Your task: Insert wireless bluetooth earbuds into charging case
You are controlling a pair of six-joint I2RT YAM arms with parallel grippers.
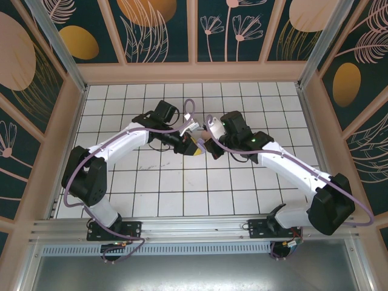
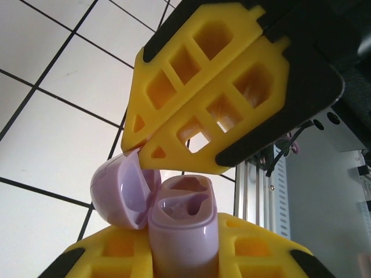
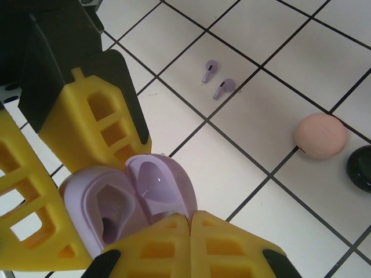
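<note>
Left gripper clamped on open lilac charging case. Right gripper fingers pressed together, tips at lid. Lilac earbuds on tabletop ahead of right gripper, stems angled back toward it; left arm nearer.

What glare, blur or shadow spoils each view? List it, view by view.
Top external: even light, little shadow, no glare. Left wrist: lilac case fairly sharp, white tiles behind it washed out. Right wrist: glare spot on the case's open lid; lilac earbuds crisp.
</note>
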